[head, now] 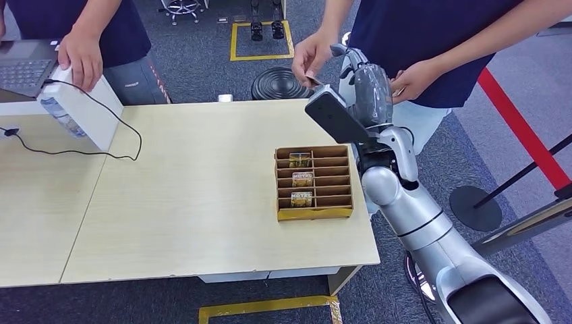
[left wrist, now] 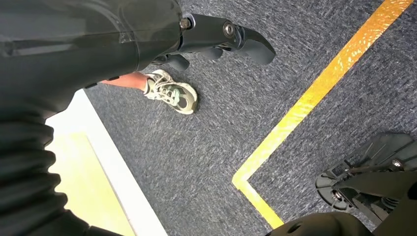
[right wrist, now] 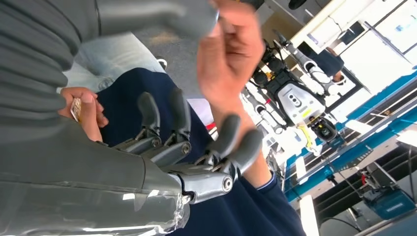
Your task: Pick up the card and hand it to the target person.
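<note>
My right hand [head: 369,86] is raised past the table's far right corner, in front of a person in a navy shirt [head: 418,34]. Its fingers [right wrist: 196,132] are spread with nothing between them. The person's hand [head: 310,57] pinches a small card [head: 314,80] right beside my thumb [right wrist: 172,14]. Their other hand [head: 411,81] holds a further card [right wrist: 75,109]. A brown slotted card tray [head: 337,210] on the table holds three cards [head: 302,179]. My left hand [left wrist: 221,37] hangs over the carpet, holding nothing.
The light wooden table [head: 189,202] spans the middle. At its far left a second person rests a hand on a white box [head: 88,111] with a black cable [head: 101,154], beside a laptop [head: 23,67]. A stanchion base [head: 475,208] and red strip [head: 519,128] lie to the right.
</note>
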Available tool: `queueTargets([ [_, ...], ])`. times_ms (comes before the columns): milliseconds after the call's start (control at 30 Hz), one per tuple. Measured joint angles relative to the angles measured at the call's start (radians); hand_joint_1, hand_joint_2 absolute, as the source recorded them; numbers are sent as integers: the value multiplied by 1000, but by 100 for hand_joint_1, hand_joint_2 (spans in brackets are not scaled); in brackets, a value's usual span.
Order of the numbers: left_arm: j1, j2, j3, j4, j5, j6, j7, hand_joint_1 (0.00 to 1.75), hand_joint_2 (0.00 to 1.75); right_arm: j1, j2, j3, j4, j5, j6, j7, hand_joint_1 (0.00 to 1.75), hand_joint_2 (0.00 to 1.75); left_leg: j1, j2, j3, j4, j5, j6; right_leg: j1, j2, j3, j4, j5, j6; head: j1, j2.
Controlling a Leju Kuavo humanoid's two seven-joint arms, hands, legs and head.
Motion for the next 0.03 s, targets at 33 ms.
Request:
queueTargets([
  [33, 0, 0, 0, 0, 0, 0, 0, 0, 0, 0, 0, 0, 0, -2, -1, 1, 0, 0, 0, 0, 0, 0, 0, 0, 0, 0, 0, 0, 0, 0, 0, 0],
])
